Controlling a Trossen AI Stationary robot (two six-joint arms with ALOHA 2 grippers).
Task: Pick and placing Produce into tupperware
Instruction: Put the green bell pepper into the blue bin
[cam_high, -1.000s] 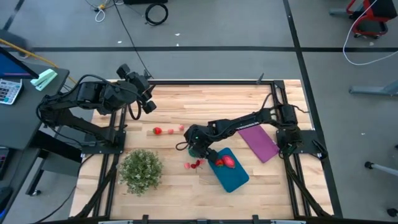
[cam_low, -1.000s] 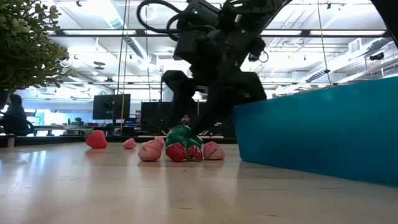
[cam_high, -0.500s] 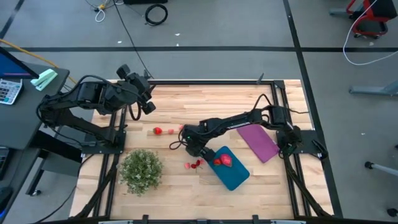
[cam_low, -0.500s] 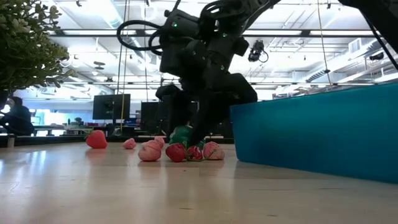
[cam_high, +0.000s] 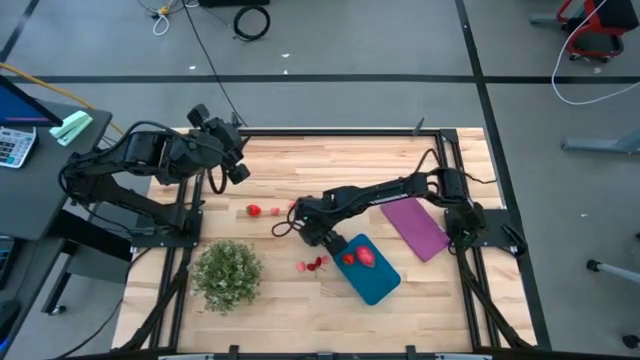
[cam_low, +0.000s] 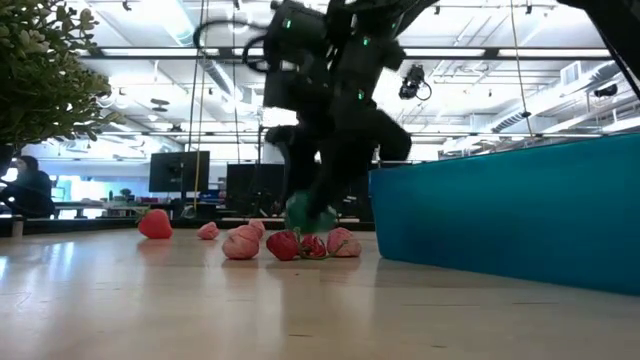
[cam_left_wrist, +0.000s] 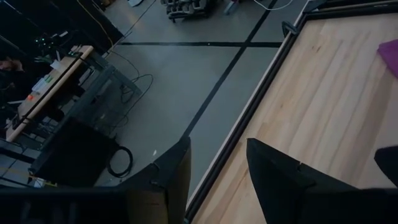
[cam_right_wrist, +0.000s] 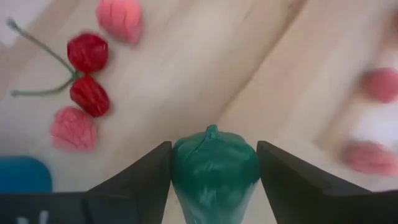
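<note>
My right gripper (cam_high: 309, 230) hangs just left of the teal tupperware (cam_high: 372, 278) and is shut on a green toy produce piece (cam_right_wrist: 214, 163), which also shows above the table in the low view (cam_low: 310, 213). A red piece (cam_high: 359, 257) lies in the tupperware. On the table below are cherries (cam_right_wrist: 88, 93) and pinkish pieces (cam_right_wrist: 73, 127). More red and pinkish pieces (cam_high: 254, 210) lie farther left. My left gripper (cam_left_wrist: 217, 165) is open, raised at the table's far left corner (cam_high: 236, 162). My right gripper pinches the green piece by its two sides (cam_right_wrist: 180, 168), one finger (cam_right_wrist: 140, 183) on each flank. The fingers come from above, pointing down. The piece hangs below them, low among the red pieces (cam_low: 283, 244).
A bushy green plant clump (cam_high: 227, 272) stands near the table's left near side. A flat purple rectangle (cam_high: 415, 228) lies right of the tupperware. Bare wood lies between the plant and the scattered pieces. The tupperware's wall (cam_low: 510, 210) fills the right of the low view.
My right gripper, shut on the green piece, has stayed at about the same height and drifted slightly toward the table's far side. The green piece, which sat among the red pieces on the table, is still low among them.
</note>
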